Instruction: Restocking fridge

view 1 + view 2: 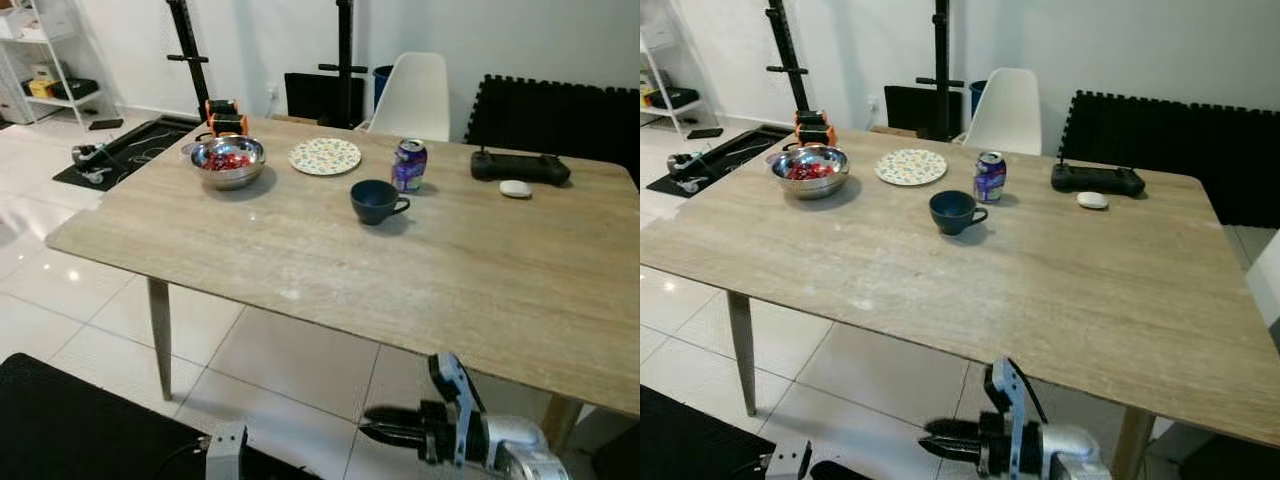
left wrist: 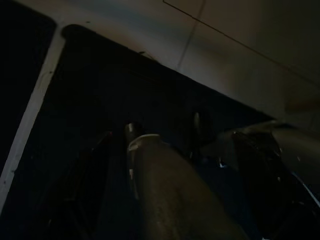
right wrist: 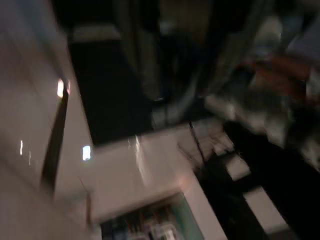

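A purple drink can stands upright on the wooden table, toward the far side. In front of it sits a dark blue cup. A steel bowl with red contents is at the far left, and a patterned plate lies between bowl and can. My right gripper hangs low, below the table's near edge, fingers pointing left, shut and holding nothing. Of my left arm only the wrist shows, at the bottom edge. The left wrist view is very dark, over a black mat and pale floor tiles.
A black controller and a small white object lie at the table's far right. A white chair stands behind the table. Black stands and a white shelf are at the back left. A black mat lies near my feet.
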### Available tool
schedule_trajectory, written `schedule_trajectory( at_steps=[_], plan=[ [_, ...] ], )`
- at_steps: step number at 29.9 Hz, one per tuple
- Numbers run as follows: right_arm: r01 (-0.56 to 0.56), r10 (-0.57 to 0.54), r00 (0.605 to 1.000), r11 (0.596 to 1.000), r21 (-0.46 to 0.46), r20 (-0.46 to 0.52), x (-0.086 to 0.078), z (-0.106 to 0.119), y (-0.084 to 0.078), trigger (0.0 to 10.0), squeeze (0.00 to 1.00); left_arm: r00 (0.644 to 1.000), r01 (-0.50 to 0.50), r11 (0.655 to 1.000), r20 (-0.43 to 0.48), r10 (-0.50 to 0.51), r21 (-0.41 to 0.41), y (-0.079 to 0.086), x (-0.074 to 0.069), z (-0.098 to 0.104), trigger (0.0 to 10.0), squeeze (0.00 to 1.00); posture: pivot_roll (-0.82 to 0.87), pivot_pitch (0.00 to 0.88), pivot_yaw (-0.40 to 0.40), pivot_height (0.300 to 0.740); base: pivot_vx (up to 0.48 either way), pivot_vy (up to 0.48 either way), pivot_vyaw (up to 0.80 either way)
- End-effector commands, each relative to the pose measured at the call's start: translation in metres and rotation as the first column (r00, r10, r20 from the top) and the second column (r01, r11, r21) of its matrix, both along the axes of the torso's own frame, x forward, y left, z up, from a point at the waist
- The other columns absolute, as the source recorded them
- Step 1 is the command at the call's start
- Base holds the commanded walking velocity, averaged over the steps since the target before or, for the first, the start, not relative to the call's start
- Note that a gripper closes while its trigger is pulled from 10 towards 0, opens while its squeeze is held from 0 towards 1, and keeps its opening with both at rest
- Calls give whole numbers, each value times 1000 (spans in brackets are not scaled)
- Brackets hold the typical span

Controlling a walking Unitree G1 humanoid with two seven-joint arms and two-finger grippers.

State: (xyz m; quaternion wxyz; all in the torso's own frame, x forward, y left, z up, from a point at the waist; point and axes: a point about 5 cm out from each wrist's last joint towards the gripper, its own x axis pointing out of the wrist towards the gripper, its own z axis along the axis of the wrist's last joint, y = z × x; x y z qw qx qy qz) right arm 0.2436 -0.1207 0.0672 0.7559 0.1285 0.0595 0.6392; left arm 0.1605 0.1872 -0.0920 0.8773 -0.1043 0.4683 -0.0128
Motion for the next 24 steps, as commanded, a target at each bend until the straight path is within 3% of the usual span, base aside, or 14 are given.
schedule_trajectory(
  at_steps=[1,2,5,10,13,14,15,16,17,18,19,24],
  plan=[
    [38,-43,997,996,81,63,11,22,0,10000,1000,999,-34,999,2,34,17,9,-2,0,10000,0,-78,0,-1,740,0,0,0],
    [38,-43,997,996,81,63,11,22,0,10000,1000,999,-34,999,2,34,17,9,-2,0,10000,0,-78,0,-1,740,0,0,0],
    [160,-193,965,970,182,175,37,62,-1,10000,1000,999,-48,999,6,48,20,11,-1,1,10000,0,-71,0,-3,740,0,0,0],
    [312,-369,904,915,257,216,60,93,-6,10000,1000,999,-54,998,7,53,24,12,-2,1,10000,0,-68,0,-5,740,0,0,0],
    [424,-470,848,879,218,244,75,101,-8,10000,1000,998,-62,998,12,61,23,12,-2,1,10000,0,-67,0,-7,740,0,0,0],
    [424,-470,848,879,218,244,75,101,-8,10000,1000,998,-62,998,12,61,23,12,-2,1,10000,0,-67,0,-7,740,0,0,0],
    [547,-566,782,824,149,259,90,99,-11,10000,1000,997,-70,997,19,69,20,12,-1,1,10000,0,-65,0,-9,740,0,0,0],
    [547,-566,782,824,149,259,90,99,-11,10000,1000,997,-70,997,19,69,20,12,-1,1,10000,0,-65,0,-9,740,0,0,0],
    [589,-598,758,799,123,261,95,97,-12,10000,1000,997,-73,997,25,73,18,12,0,2,10000,0,-65,0,-9,740,0,0,0],
    [613,-617,745,783,105,252,99,95,-12,10000,851,997,-79,997,29,78,10,11,1,2,10000,0,-62,0,-10,740,0,0,0],
    [626,-628,738,774,96,246,100,93,-11,10000,0,996,-81,997,33,81,7,11,2,3,10000,0,-60,0,-9,740,0,0,0],
    [647,-649,726,757,93,229,103,93,-10,10000,0,996,-79,997,36,79,6,10,3,3,10000,0,-60,0,-9,740,0,0,0]
  ],
)
